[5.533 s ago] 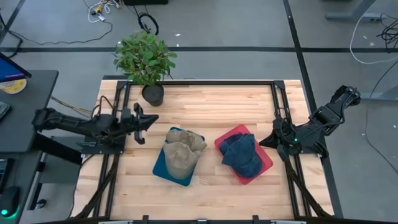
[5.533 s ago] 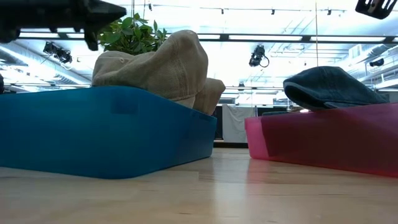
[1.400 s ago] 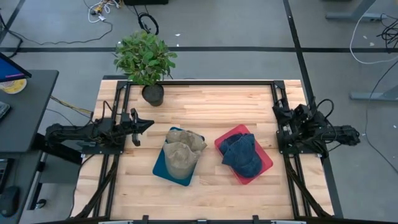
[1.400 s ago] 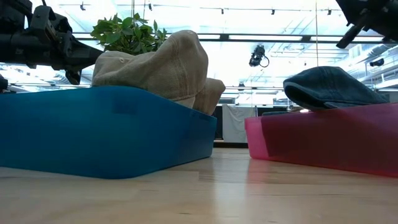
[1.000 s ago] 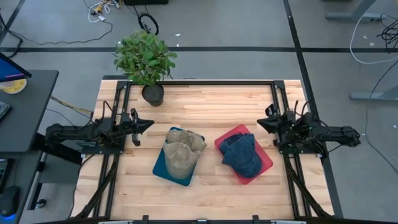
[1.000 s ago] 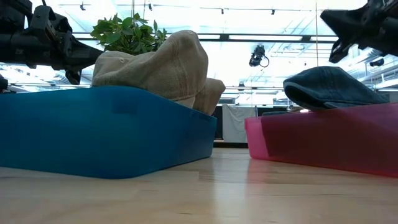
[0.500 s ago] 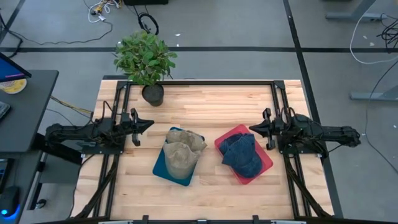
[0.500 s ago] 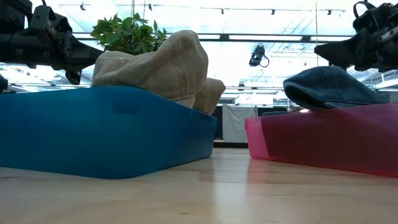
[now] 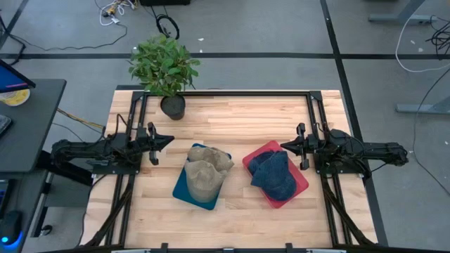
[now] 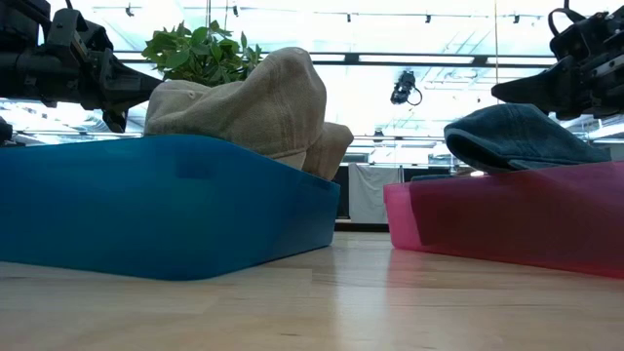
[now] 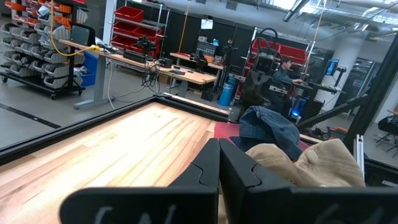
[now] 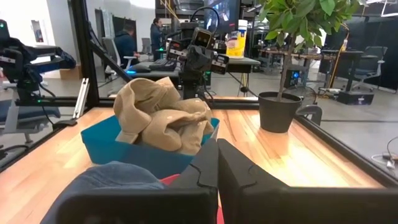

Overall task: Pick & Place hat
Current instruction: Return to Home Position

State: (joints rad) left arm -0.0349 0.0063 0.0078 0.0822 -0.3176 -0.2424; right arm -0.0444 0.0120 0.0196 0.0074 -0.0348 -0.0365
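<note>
Now, fingers pressed together on the left gripper, and the same on the right gripper: the wrist views show that. The left one hangs over bare table, apart from the blue bin holding the brown caps. The right one hovers at the far right edge of the pink bin. The low view shows it clear above the blue caps. A plant stands at the far left edge.
</note>
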